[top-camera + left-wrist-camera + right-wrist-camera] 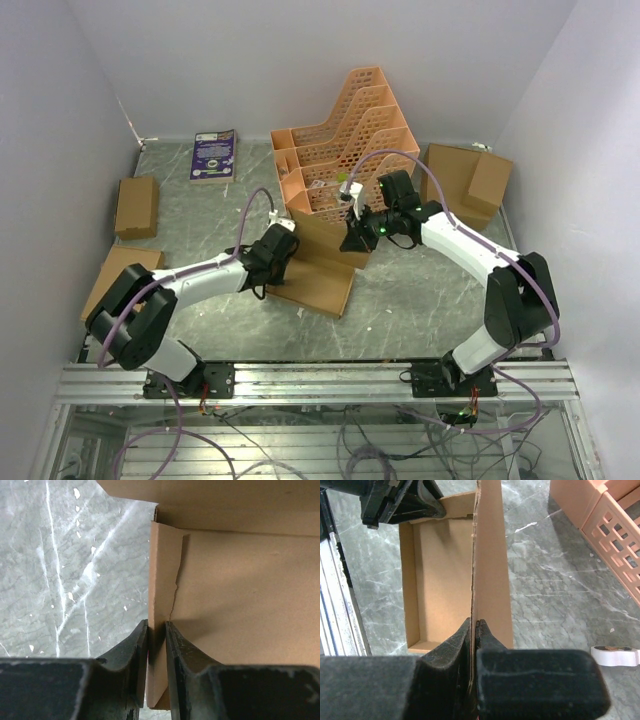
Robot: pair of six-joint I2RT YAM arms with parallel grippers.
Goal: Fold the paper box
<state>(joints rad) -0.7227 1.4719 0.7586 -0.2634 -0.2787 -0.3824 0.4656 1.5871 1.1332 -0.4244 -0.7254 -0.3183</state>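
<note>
Box (440, 580): likely light, thin, easily creased; best gripped at wall edges.
Left jaws: pinching side wall.
Right jaws: pinching upright flap.

You have the paper box (318, 280) half formed near the middle of the table (420, 300). It is plain brown cardboard, a shallow rectangular tray with its base flat, low side walls raised, and 1 tall panel standing upright along its far long side.
</note>
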